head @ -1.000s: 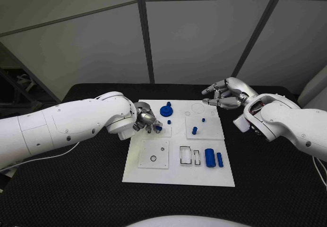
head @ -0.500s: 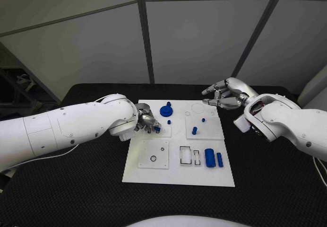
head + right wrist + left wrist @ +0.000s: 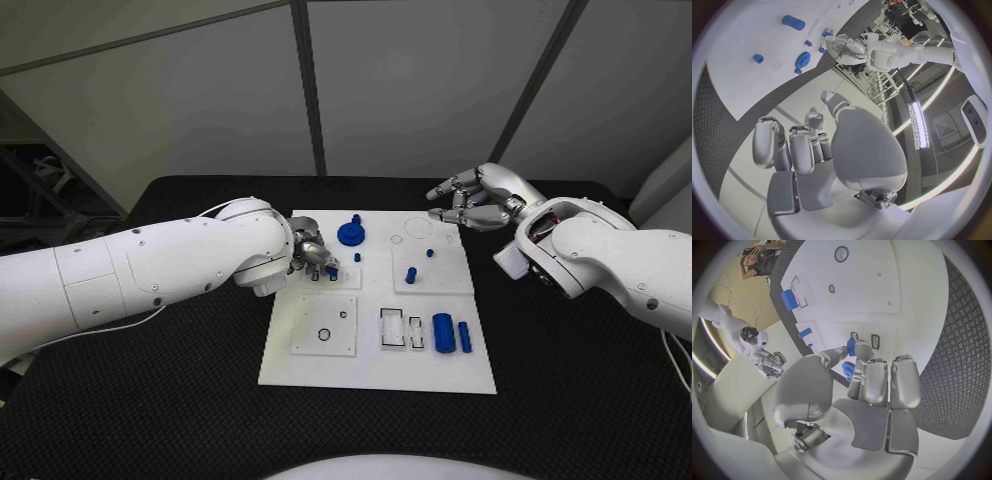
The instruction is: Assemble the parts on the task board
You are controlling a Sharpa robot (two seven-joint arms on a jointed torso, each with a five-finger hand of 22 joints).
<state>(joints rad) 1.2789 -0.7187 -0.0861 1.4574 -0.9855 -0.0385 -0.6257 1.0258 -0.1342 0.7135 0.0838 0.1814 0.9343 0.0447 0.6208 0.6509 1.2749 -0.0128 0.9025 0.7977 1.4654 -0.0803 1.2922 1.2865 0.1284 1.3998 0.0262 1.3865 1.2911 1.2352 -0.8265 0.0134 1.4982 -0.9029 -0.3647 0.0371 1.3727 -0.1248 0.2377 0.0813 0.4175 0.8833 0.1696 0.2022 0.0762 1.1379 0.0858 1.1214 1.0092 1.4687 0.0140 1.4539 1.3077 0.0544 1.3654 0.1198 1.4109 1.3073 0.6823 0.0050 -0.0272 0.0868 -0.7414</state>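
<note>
Left hand (image 3: 315, 256) pinches a small blue part (image 3: 851, 347), seemingly cylindrical, over the smooth white task board (image 3: 378, 375).

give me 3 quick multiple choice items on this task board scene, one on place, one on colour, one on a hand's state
1. Where is the large cylinder on the task board?
A. the corner nearest the left hand
B. near the board's right edge, in its near half
C. off the board, on the black table

2. What colour are the parts?
A. blue
B. red
C. yellow

3. What is the left hand doing?
A. lying flat on the table, away from the board
B. holding the large cylinder
C. pinching a small blue part over the board

Answers: 1 B, the head view shows it beside the rectangular slots there. 2 A, every piece on the white board is blue. 3 C, the left wrist view shows a blue piece between its fingertips.
</note>
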